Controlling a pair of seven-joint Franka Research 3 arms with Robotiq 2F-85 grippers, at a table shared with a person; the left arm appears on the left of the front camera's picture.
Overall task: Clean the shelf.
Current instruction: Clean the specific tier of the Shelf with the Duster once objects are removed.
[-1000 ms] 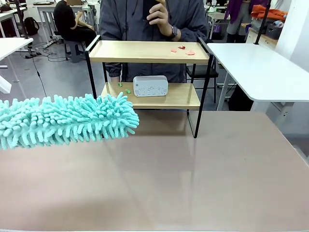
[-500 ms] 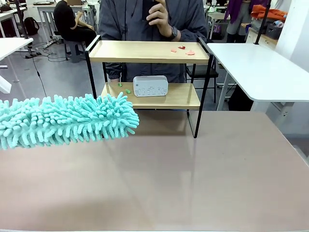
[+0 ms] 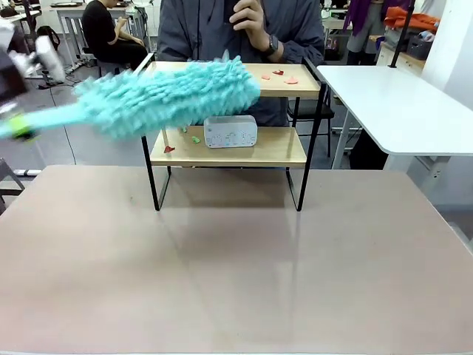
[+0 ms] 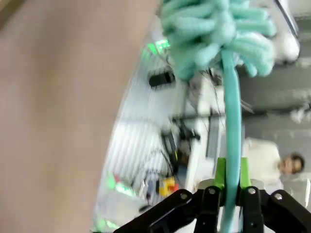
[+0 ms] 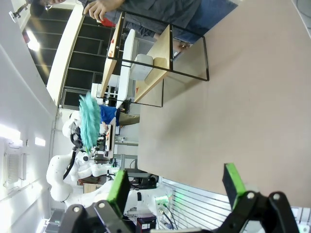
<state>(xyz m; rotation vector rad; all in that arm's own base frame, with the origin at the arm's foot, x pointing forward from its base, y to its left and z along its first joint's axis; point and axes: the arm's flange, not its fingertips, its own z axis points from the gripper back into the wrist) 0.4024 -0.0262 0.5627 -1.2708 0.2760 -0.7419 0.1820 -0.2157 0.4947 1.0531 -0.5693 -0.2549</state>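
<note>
Front view showed the teal duster [image 3: 170, 92], handle clamped in the left gripper [image 4: 231, 172], blurred over the top board of the shelf [image 3: 277, 146] at the table's [image 3: 236, 266] far edge, red scraps [image 3: 279, 74] there and lower scraps [image 3: 194, 139] not yet cleared, right gripper [image 5: 176, 183] open.

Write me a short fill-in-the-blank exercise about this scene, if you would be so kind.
1. The left gripper holds the handle of the teal duster with its jaws ____.
2. The duster's fluffy head is up at the ____ board of the shelf.
3. The white box stands on the ____ board.
4. The right gripper hangs over the table with its jaws ____.

Missing words: shut; upper; lower; open.
</note>
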